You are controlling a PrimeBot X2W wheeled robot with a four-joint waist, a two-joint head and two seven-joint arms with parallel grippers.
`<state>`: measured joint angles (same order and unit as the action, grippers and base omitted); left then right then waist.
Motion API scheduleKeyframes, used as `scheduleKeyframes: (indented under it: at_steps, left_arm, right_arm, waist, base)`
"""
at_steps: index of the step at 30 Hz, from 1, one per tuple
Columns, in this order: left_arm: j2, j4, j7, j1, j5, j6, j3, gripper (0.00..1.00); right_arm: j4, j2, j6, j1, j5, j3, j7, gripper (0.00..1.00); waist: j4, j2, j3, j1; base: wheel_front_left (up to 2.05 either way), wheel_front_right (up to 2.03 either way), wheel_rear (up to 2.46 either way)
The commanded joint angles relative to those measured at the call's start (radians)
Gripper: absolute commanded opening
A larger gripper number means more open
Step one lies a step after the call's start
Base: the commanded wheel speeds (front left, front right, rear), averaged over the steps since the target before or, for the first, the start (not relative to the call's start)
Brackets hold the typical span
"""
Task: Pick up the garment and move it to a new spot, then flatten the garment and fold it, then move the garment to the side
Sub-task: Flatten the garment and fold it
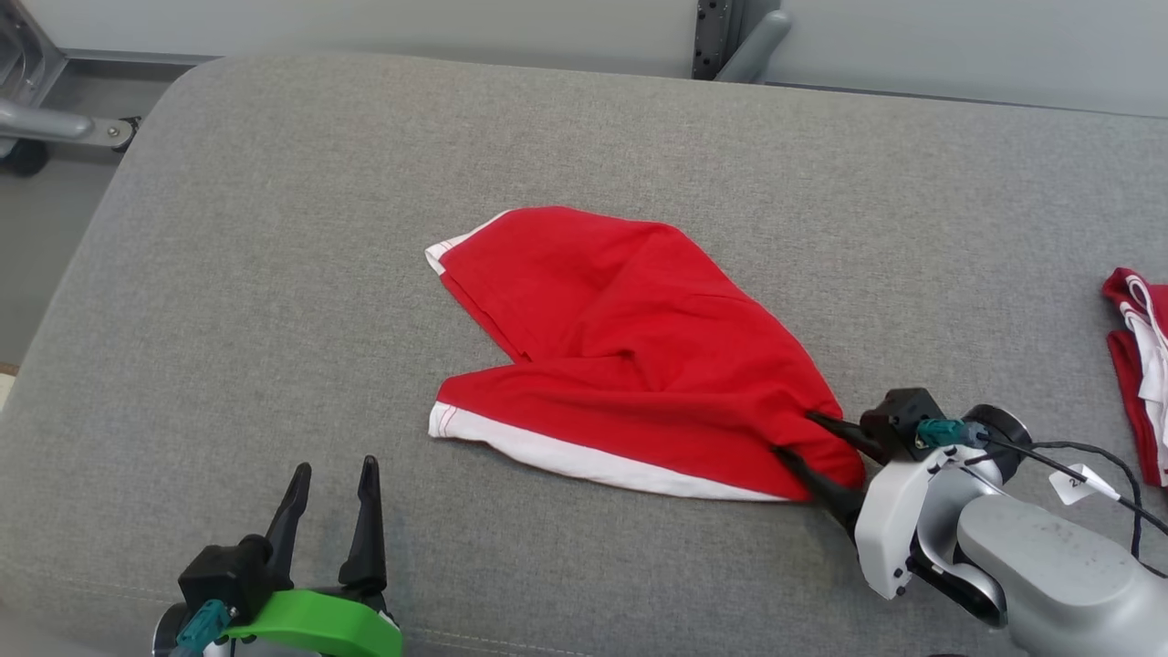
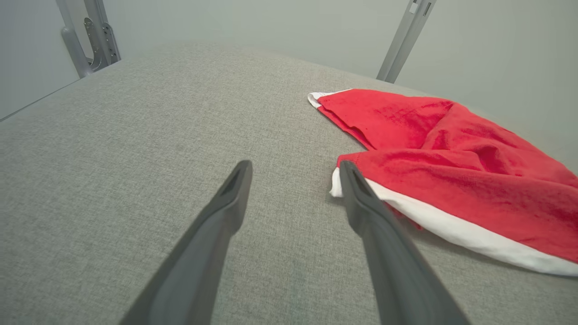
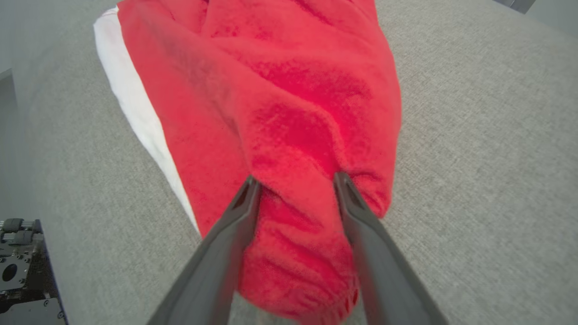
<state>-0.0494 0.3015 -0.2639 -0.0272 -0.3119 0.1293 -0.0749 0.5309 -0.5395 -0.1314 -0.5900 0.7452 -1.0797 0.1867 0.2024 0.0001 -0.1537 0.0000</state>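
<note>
The garment (image 1: 639,356) is red cloth with white hem bands, lying crumpled in the middle of the grey padded surface (image 1: 274,274). My right gripper (image 1: 796,434) is at its near right corner. In the right wrist view the two dark fingers (image 3: 235,225) stand apart on either side of a bunched fold of the garment (image 3: 280,90), so the gripper (image 3: 295,178) is open around the cloth. My left gripper (image 1: 334,465) is open and holds nothing, hovering near the front left. In the left wrist view the left gripper (image 2: 294,164) sits just short of the garment's (image 2: 451,180) white-hemmed corner.
Another red and white cloth (image 1: 1141,365) lies at the right edge of the surface. A metal frame (image 1: 55,128) stands off the back left corner and a grey post (image 1: 721,36) behind the far edge.
</note>
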Motion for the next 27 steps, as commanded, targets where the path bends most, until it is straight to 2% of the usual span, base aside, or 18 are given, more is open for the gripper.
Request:
scheduleKeyframes:
  at_steps: [1,2,3,7,15,21,27]
  left_arm:
    - [-0.003,-0.002,0.000,-0.014,-0.006,0.002,0.001,1.00]
    - [-0.003,-0.004,0.000,-0.017,-0.008,0.002,0.000,1.00]
    - [-0.003,-0.006,0.000,-0.018,-0.008,0.002,-0.002,1.00]
    - [-0.003,-0.012,0.000,-0.030,-0.013,0.002,-0.013,1.00]
    - [-0.003,-0.018,0.000,-0.054,-0.018,0.002,-0.036,1.00]
    - [-0.003,-0.010,0.000,-0.076,-0.030,0.002,-0.079,1.00]
    - [-0.003,-0.011,0.000,-0.089,-0.041,0.002,-0.109,1.00]
  right_arm:
    - [0.014,0.003,0.002,-0.017,-0.004,-0.003,-0.006,0.34]
    - [0.022,0.006,0.002,-0.021,-0.006,-0.005,-0.011,0.22]
    - [0.028,0.007,0.002,-0.026,-0.007,-0.008,-0.012,0.00]
    - [0.054,0.006,0.002,-0.061,-0.005,0.007,0.001,0.00]
    - [0.125,0.021,0.002,-0.139,0.019,0.107,0.018,0.00]
    - [0.241,0.068,0.002,-0.205,0.043,0.126,-0.036,0.00]
    - [0.363,0.120,0.002,-0.265,0.047,0.146,-0.014,0.00]
  waist:
    - [0.007,-0.0001,-0.009,0.0000]
    - [0.009,-0.0001,-0.014,0.0000]
    - [0.011,-0.0001,-0.017,0.0000]
    - [0.024,-0.0001,-0.036,0.0000]
    - [0.073,-0.0001,-0.078,0.0000]
    - [0.137,-0.0001,-0.115,0.0000]
    - [0.182,-0.0001,-0.135,0.0000]
  base:
    - [0.00,0.00,0.00]
    - [0.00,0.00,0.00]
    - [0.00,0.00,0.00]
    - [0.00,0.00,0.00]
    - [0.00,0.00,0.00]
    - [0.00,0.00,0.00]
    - [0.00,0.00,0.00]
